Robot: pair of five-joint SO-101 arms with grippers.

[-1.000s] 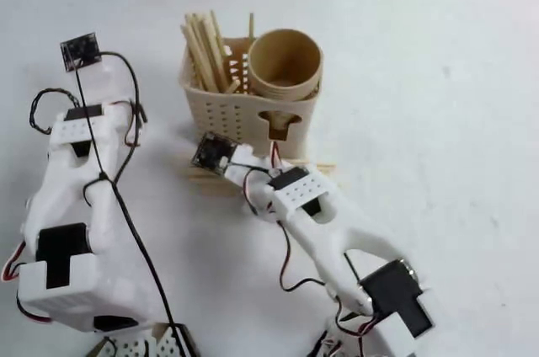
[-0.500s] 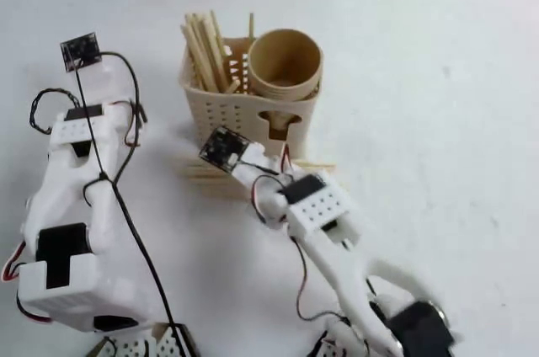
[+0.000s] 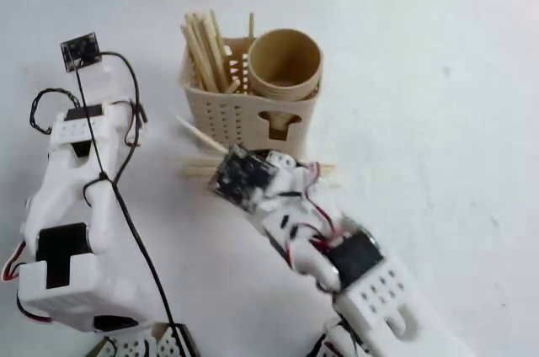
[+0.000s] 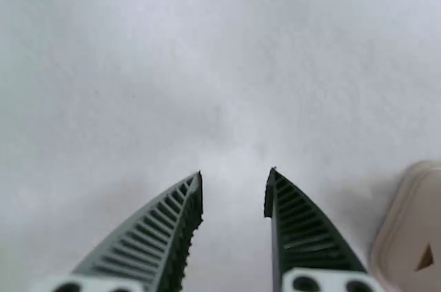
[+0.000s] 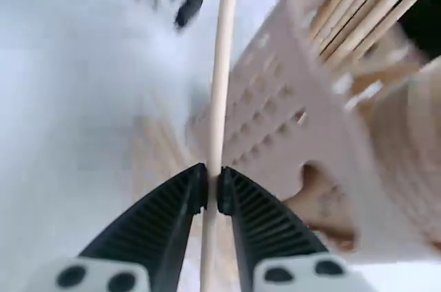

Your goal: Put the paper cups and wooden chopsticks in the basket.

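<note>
While the left arm (image 3: pixel 72 180) sits folded at the left side of the table (image 3: pixel 438 79), well apart from the basket (image 3: pixel 236 114), the left fingers (image 4: pixel 172 237) are released, with nothing in the gap between them, over plain table surface. The right fingers (image 5: pixel 172 216) are clenched on the held chopstick (image 5: pixel 222 65), pinched low on its length, and the stick runs on past the basket wall. From the high view the held chopstick (image 3: pixel 196 131) pokes out at a tilt from under the right arm (image 3: pixel 337 256), just beside the basket's front left corner. Some loose chopsticks (image 3: pixel 195 169) lie flat on the table just in front of the basket, partly hidden under the right arm. Inside the basket a bundle of chopsticks (image 3: pixel 202 41) leans in the left part and the paper cups (image 3: pixel 285 62), stacked and upright, sit in the right part. The basket stands upright on the table, between the two arms and farther back.
</note>
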